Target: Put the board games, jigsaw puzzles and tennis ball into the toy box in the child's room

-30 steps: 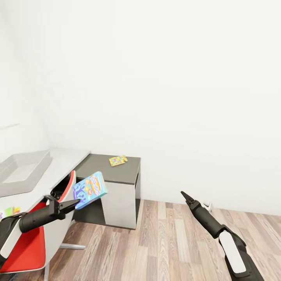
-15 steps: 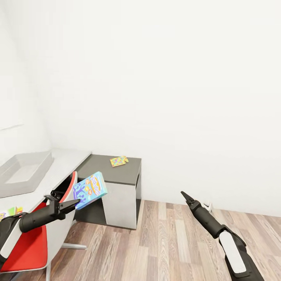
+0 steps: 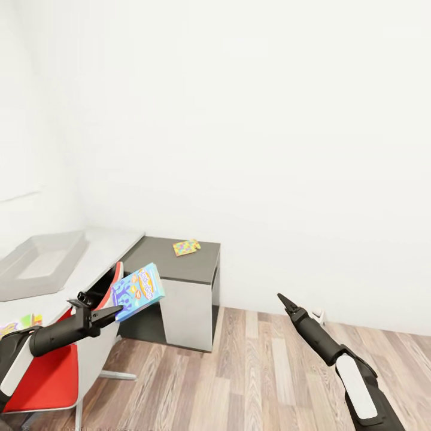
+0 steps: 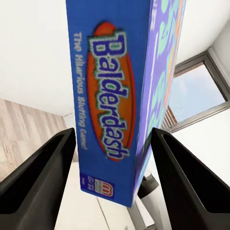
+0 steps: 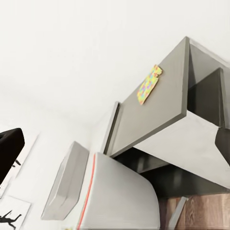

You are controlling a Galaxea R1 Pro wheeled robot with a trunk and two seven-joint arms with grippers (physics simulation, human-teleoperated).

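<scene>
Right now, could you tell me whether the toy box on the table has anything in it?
Empty: the toy box shows only bare grey floor in the head view.

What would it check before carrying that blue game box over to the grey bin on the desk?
1. Grip on the game box: left gripper holds it between both fingers, ok.
2. Bin in sight on the desk: ok.
3. Room in the bin: looks empty, ok.
4. Path: the red chair sits between robot and desk, not ok.
5. Right gripper free: looks open and empty, ok.
6. Puzzle on the dark shelf, still to collect: ok.
</scene>
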